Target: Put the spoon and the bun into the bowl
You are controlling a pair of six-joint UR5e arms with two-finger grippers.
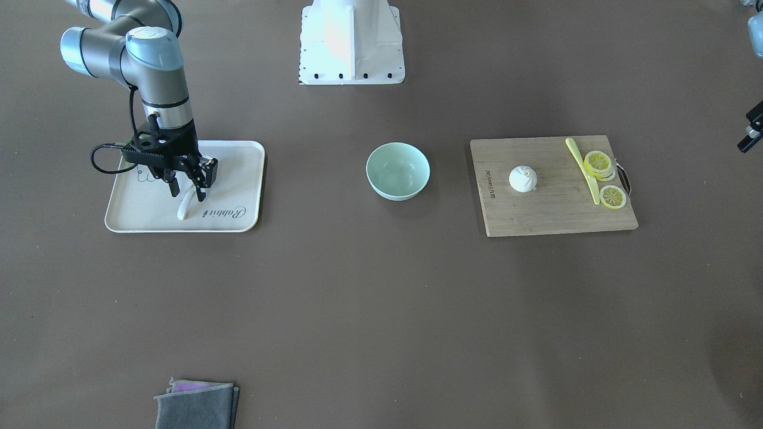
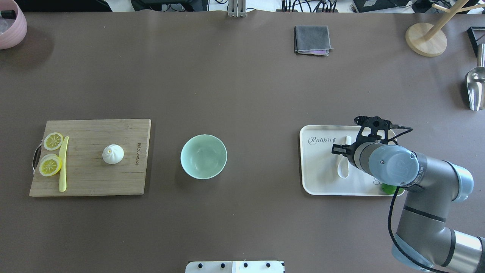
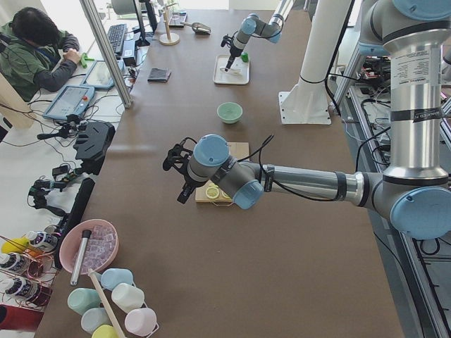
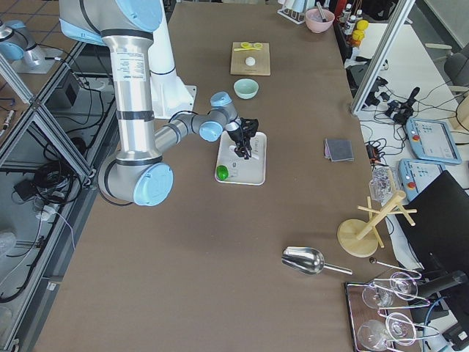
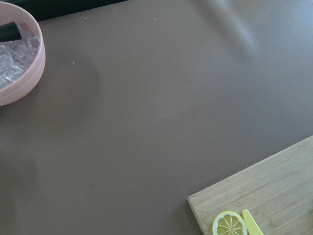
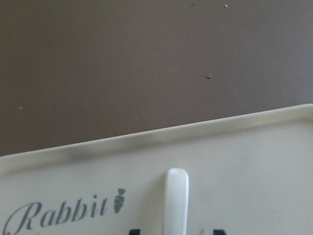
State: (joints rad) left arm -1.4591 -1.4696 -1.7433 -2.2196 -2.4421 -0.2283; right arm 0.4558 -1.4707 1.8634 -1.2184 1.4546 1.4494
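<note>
While parted, right end effector (image 1: 188, 192) straddles spoon (image 1: 182, 211)

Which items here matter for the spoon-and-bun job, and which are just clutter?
Job: spoon, bun, bowl, right gripper open astride the spoon handle.
Clutter: tray, cutting board, yellow knife, lemon slices, green fruit, grey cloth, metal scoop.
</note>
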